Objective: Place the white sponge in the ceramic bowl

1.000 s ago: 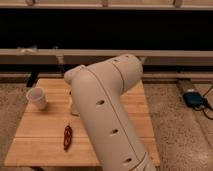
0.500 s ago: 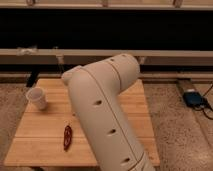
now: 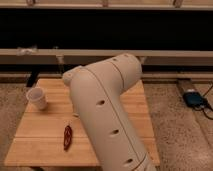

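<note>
Looking over half a second, almost nothing had moved: the arm (image 3: 107, 115) had nudged slightly toward 9 o'clock, while the white cup (image 3: 37, 98) and the red item (image 3: 67, 137) stayed put. The arm's bulk blocked the table's middle. The gripper was out of sight somewhere behind it, so I could not tell whether it was spread or closed. The white sponge and the ceramic bowl were not visible either, probably hidden behind the arm, so I couldn't judge progress. The wooden table (image 3: 45, 130) had the cup at 9 o'clock and the red item at 7. The floor (image 3: 175, 135) was speckled, with a blue device (image 3: 192, 97) at 3 o'clock and a long ledge (image 3: 165, 55) at 12.
</note>
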`<state>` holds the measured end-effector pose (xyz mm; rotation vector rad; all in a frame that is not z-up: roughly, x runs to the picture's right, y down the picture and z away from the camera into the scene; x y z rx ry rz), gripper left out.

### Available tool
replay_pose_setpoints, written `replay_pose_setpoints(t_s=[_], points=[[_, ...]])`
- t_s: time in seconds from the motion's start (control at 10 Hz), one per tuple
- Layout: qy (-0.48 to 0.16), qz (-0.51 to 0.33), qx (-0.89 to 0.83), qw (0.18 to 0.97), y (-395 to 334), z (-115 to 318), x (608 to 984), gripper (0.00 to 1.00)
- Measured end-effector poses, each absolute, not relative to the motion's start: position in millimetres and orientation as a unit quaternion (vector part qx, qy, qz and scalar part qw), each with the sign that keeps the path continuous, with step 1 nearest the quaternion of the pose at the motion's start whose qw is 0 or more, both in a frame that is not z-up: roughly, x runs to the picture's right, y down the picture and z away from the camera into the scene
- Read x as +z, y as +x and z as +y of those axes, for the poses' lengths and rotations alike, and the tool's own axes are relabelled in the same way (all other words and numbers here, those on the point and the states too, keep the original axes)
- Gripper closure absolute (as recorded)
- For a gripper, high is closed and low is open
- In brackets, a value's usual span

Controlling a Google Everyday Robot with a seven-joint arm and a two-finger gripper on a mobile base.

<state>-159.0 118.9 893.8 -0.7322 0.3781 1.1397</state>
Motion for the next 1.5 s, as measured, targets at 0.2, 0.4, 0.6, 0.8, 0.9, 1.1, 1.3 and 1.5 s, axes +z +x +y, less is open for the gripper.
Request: replay_pose_setpoints(t_s=[0.2, 0.4, 0.6, 0.8, 0.9, 1.1, 1.3, 1.5], points=[[-0.343, 0.153, 0.533, 0.758, -145, 115, 880, 1.0], [-0.347, 0.13, 0.538, 0.757, -126, 110, 860, 1.0], [-0.348, 0.108, 0.536, 0.761, -109, 107, 832, 1.0], [-0.344, 0.095, 0.54, 0.763, -85, 108, 808, 1.0], [-0.34, 0.089, 0.542, 0.763, -68, 112, 791, 1.0], [-0.339, 0.087, 0.543, 0.763, -45, 127, 769, 1.0], [-0.338, 0.088, 0.55, 0.759, -20, 143, 751, 1.0], [-0.337, 0.093, 0.56, 0.751, 2, 158, 736, 1.0]])
